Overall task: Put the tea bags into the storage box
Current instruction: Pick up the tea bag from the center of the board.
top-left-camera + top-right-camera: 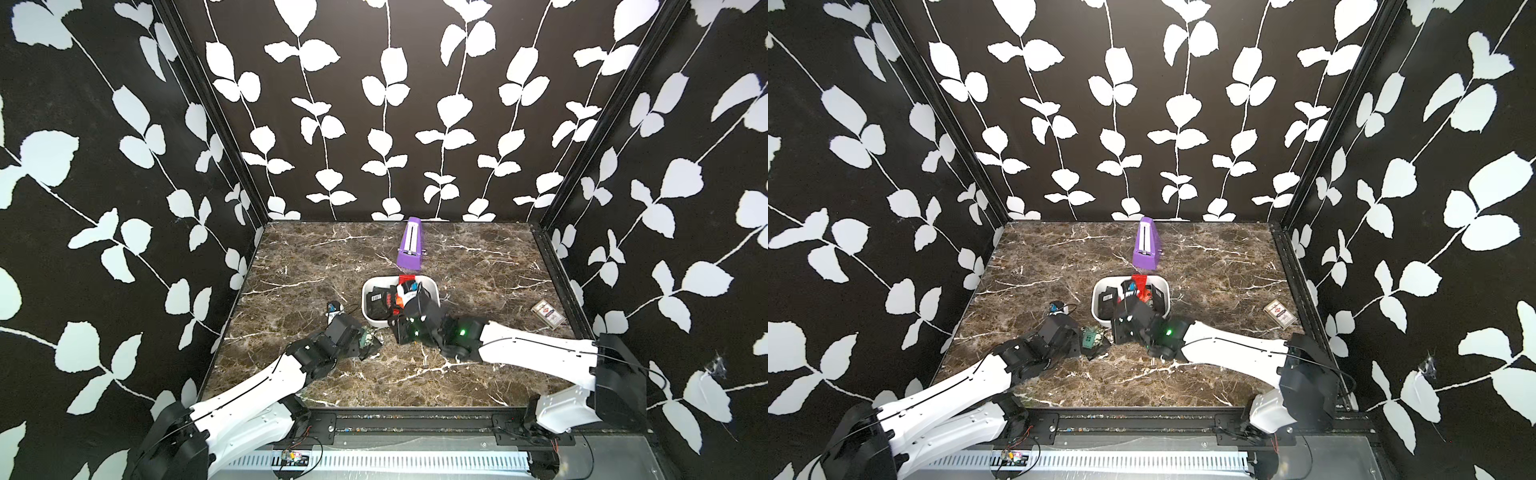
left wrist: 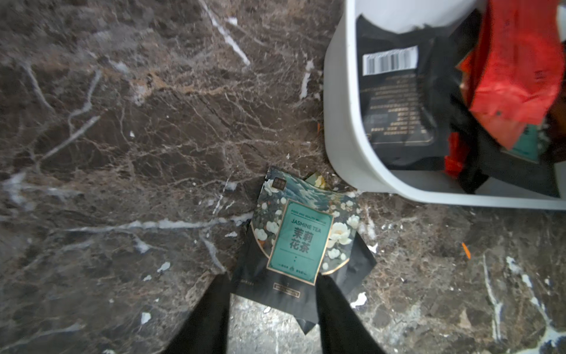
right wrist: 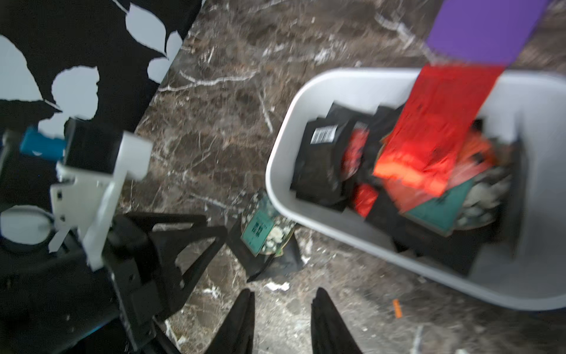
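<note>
The white storage box [image 1: 368, 291] [image 2: 340, 122] [image 3: 284, 153] stands mid-table and holds several tea bags: a black one with a barcode [image 2: 395, 92] and red ones [image 2: 514, 76]. One red tea bag [image 3: 444, 122] leans blurred over the far rim. A green jasmine tea bag [image 2: 301, 236] [image 1: 368, 338] [image 3: 260, 230] lies on the table in front of the box, on top of a black one [image 2: 358, 263]. My left gripper [image 2: 272, 279] is open, and its fingertips flank that green bag's near edge. My right gripper [image 3: 283, 294] hovers open and empty by the box's near side.
A purple wedge [image 1: 410, 249] stands behind the box near the back wall. A flat card-like pack [image 1: 547, 314] lies at the right edge of the marble table [image 1: 299, 257]. Patterned walls close three sides. Both arms meet just in front of the box.
</note>
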Robot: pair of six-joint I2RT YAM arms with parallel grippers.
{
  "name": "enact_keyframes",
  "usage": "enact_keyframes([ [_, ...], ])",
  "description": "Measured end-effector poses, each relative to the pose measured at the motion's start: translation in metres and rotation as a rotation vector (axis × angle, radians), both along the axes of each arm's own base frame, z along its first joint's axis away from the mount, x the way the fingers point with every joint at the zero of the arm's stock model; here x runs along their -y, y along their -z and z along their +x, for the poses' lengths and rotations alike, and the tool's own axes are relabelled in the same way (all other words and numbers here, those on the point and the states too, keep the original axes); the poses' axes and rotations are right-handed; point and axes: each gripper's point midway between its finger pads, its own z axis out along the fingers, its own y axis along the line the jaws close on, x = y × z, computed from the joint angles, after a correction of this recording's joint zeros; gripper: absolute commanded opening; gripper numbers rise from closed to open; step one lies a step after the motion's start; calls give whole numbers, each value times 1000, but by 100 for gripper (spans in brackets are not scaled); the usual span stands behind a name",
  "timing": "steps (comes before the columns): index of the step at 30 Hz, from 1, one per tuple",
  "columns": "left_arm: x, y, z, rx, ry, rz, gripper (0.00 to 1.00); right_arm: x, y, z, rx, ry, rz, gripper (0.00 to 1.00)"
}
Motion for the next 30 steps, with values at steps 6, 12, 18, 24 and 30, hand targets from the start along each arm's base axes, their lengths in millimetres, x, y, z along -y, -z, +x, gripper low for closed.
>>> enact_keyframes([
  [6, 1, 12, 14, -55, -46, -70, 28, -16, 43, -10, -85, 43, 53, 33],
  [12, -2, 20, 25, -93, -82, -135, 18, -33, 82, -13, -157, 82, 69, 34],
  [18, 2, 26, 26, -115, -75, -186, 11, -44, 107, -18, -199, 94, 71, 36],
  [24, 5, 33, 22, -134, -62, -208, 8, -49, 119, -17, -218, 110, 66, 35],
  [30, 3, 40, 18, -147, -62, -204, 7, -58, 113, -13, -211, 110, 85, 31],
])
